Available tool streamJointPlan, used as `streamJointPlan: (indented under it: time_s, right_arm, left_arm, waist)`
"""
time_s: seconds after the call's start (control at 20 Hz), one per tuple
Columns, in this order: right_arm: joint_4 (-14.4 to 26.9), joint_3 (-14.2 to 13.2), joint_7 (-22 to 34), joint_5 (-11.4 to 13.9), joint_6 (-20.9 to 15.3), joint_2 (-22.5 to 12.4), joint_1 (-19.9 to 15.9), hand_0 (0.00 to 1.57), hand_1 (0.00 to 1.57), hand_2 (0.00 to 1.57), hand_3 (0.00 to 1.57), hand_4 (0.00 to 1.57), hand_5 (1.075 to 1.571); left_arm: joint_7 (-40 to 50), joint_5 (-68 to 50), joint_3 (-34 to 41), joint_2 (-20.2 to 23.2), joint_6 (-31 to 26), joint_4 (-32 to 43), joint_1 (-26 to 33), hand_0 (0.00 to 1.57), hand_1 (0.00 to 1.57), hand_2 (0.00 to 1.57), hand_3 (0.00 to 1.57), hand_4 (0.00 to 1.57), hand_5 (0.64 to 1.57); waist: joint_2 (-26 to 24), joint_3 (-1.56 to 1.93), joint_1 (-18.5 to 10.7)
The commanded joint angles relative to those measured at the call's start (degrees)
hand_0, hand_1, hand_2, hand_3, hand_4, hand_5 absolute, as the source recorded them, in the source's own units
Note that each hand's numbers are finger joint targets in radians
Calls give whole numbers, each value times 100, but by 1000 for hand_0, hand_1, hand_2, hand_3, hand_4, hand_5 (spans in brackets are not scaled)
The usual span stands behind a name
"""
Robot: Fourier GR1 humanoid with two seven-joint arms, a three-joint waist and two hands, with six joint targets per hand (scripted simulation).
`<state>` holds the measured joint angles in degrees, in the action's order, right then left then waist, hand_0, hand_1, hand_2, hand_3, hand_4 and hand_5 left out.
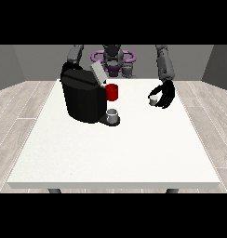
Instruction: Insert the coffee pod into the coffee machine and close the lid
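Observation:
A black coffee machine [83, 98] stands on the white table [115, 153], left of the middle. Its grey lid [98, 72] is tilted up and open. The small white coffee pod [153, 100] is off to the machine's right, just above the table, and the black hand at the view's right [164, 95] has its fingers curled round it. The other arm [76, 54] comes down behind the machine at the view's left, and its hand is hidden.
The machine's open red pod holder is held up at its side, between it and the pod. A small grey cup [113, 115] sits on the machine's base under the spout. Bare tabletop stretches towards the near edge.

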<state>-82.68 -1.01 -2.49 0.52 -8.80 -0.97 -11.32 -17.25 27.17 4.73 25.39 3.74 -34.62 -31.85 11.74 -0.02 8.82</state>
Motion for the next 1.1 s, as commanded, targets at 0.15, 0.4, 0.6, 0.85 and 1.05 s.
streamJointPlan:
  time_s: [0.15, 0.4, 0.6, 0.85, 1.05]
  right_arm:
    - [108, -111, -40, -119, -34, 48, -152, 0, 0, 0, 0, 487, 1571]
    - [-185, -10, -244, -126, 187, -57, 29, 0, 0, 0, 0, 424, 1571]
    - [17, -61, -82, -86, -13, 27, -103, 0, 0, 0, 0, 442, 1571]
    - [472, -309, -166, -268, 185, -149, -152, 0, 0, 0, 0, 490, 1571]
    - [641, -252, 280, -132, -23, -106, -154, 0, 0, 0, 0, 443, 1571]
  left_arm:
    - [-135, 471, -127, -185, 791, 202, -222, 971, 971, 1086, 863, 323, 1571]
    - [-227, 598, -11, 236, 668, 663, -338, 1028, 1028, 1112, 890, 287, 1571]
    - [-476, 598, -45, 243, 245, 583, -589, 1266, 1266, 1399, 1363, 507, 1571]
    - [-741, 541, -150, 236, -248, 183, -853, 1450, 1450, 1452, 1388, 623, 1571]
    - [-202, 646, -363, -27, -694, -13, -1036, 1323, 1323, 1383, 1352, 581, 1571]
  waist:
    - [115, 0, 51]
    - [352, 0, 254]
    - [155, 0, 68]
    - [-98, 3, -78]
    - [-703, 3, -160]
